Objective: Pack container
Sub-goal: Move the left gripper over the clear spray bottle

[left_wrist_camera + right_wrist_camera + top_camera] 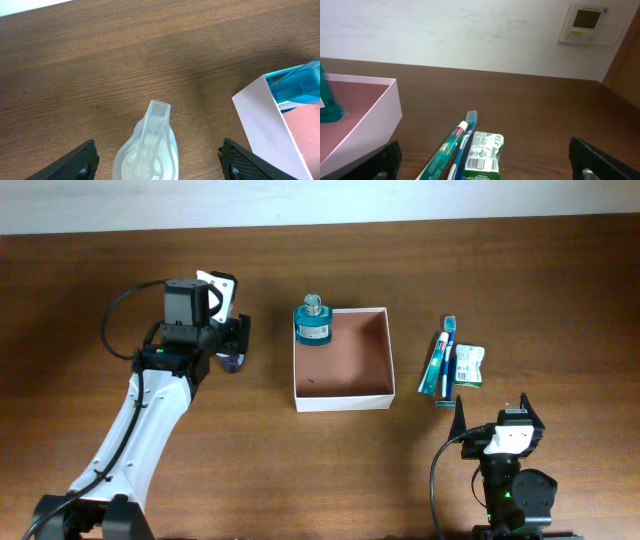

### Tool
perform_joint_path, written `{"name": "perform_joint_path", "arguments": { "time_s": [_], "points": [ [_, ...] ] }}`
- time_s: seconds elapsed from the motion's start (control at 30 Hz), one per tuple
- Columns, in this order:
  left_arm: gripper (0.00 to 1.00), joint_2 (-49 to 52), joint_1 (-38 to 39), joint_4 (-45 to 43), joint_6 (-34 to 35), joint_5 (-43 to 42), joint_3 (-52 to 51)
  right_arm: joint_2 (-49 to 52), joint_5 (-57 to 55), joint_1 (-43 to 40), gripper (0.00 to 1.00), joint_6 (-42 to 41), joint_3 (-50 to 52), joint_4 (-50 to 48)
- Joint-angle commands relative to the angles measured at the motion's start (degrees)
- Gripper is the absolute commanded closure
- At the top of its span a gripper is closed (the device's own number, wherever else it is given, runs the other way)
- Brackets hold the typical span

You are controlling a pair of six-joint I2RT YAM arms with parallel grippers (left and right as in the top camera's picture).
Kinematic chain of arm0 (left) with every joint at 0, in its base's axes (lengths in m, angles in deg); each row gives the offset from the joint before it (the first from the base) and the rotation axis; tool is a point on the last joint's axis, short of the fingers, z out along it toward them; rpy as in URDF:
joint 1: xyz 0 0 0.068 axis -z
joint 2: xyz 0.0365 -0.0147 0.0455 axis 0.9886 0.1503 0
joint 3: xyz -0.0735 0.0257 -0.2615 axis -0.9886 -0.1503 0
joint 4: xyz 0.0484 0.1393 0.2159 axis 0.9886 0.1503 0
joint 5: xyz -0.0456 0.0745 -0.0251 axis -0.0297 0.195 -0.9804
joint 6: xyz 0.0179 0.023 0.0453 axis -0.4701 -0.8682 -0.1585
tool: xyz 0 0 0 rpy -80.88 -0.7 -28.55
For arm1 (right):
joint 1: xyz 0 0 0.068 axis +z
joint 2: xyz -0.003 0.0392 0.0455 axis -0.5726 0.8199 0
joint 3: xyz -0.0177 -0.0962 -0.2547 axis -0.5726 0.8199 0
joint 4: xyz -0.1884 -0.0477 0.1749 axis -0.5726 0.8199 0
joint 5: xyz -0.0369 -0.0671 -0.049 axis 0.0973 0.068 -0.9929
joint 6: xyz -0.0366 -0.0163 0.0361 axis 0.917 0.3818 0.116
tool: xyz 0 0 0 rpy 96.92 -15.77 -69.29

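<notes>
My left pincer [160, 162] is spread wide either side of the clear plastic dispenser [150, 145], I reckon to grab it for the container [343, 401] mid-table nearby, where the teal bottle [313, 325] already sits in a corner.

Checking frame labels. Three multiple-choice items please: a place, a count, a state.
1. The blue bottle is: A. in a corner of the container B. on the table C. in the right fingers
2. Items on the table right of the container: A. one B. three C. five
3. The left fingers are: A. shut on the bottle B. open, either side of a clear plastic piece C. shut, empty

1 A: overhead shows it inside the walls.
2 B: toothpaste, toothbrush, green packet.
3 B: left wrist view shows them wide apart.
</notes>
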Motion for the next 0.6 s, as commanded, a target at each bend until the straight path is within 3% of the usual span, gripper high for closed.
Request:
{"name": "perform_joint_path", "arguments": {
  "time_s": [0.0,0.43,0.57],
  "points": [
    [0.21,0.94,-0.24,-0.11,-0.31,-1.05,1.03,-0.44,0.11,-0.33,0.02,0.2,0.26,0.33],
    [0.22,2.75,-0.24,-0.09,-0.31,-0.83,1.01,-0.44,0.09,-0.33,0.02,0.2,0.26,0.33],
    [0.36,2.86,-0.24,-0.11,-0.31,-0.83,1.01,-0.44,0.11,-0.33,0.02,0.2,0.26,0.33]
  ]
}}
